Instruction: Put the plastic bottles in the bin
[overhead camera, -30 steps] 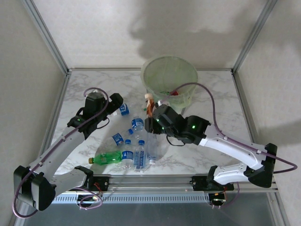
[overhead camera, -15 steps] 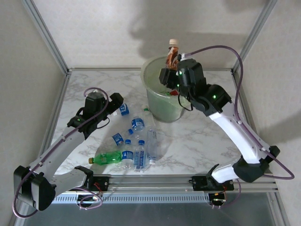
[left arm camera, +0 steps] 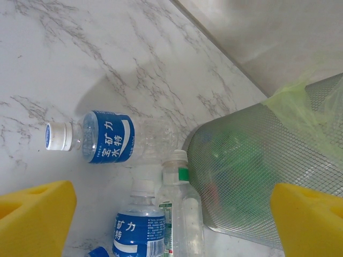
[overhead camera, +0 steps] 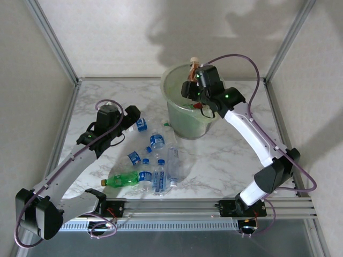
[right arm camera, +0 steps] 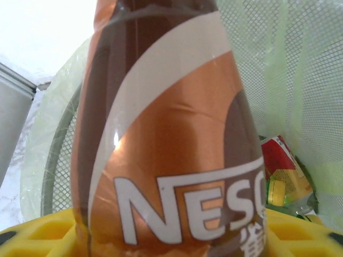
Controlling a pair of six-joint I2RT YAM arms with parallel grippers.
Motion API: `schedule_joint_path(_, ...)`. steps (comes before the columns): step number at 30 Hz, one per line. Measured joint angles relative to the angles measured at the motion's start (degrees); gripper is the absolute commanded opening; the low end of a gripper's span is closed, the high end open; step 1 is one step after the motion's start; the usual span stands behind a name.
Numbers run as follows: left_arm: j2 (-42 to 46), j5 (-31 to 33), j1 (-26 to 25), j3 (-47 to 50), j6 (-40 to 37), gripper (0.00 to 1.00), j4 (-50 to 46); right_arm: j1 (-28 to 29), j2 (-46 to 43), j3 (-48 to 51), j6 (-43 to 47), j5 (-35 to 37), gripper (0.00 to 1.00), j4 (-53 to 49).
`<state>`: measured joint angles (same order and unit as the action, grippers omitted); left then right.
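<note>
- My right end effector (overhead camera: 192, 80) is raised over the bin (overhead camera: 185, 120), with 1 brown-labelled bottle (right arm camera: 166, 134) upright between its pads.
- I cannot tell whether those pads are pressing the bottle or are slack around it. The bottle hides the contact faces in the right wrist view.
- My left end effector (left arm camera: 171, 217) is spread wide and holds nothing. It hangs over the table (overhead camera: 225, 155) above a blue-labelled bottle (left arm camera: 107, 136) lying on its side just beside the bin wall.
- The other plastic bottles (overhead camera: 153, 166), among them 1 green bottle (overhead camera: 124, 179), lie in a tight cluster on the table, well apart from the bin mouth. Some items already lie inside the bin.
- Risk 1: the brown-labelled bottle appears nearer the rim than the centre. A release there could strike the rim or the loose liner and bounce out onto the table.
- Risk 2: the tall bottle could tip as the pads part and catch a finger.
- Risk 3: the left pick is crowded, so closing on 1 round bottle may nudge its neighbours and set them rolling out of reach.
</note>
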<state>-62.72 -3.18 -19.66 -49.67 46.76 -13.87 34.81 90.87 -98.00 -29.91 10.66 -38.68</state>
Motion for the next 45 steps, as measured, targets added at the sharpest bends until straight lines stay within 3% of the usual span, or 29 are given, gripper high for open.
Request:
schedule_joint_path(10,-1.1,0.0,1.7,1.4,-1.3,0.94,0.7,0.2,-1.3,0.4,0.3,-0.9,0.79,0.4)
schedule_joint_path(21,-19.9,-2.0,2.6,-4.7,-12.5,0.93,1.4,6.9,-8.7,5.7,-1.3,-0.8,0.8,2.3)
schedule_joint_path(28,-29.6,-3.7,2.6,-11.5,-20.1,0.92,2.1,7.6,-11.9,11.9,-3.4,-0.6,0.81,2.9)
schedule_joint_path(37,-36.8,-4.0,2.6,-16.5,-26.8,0.94,3.4,7.7,-14.4,14.0,-4.4,-0.6,0.83,3.6)
schedule_joint_path(45,-38.6,-5.3,2.3,-15.8,-28.0,0.94,3.4,7.7,-14.8,15.0,-4.4,-0.3,0.83,4.0)
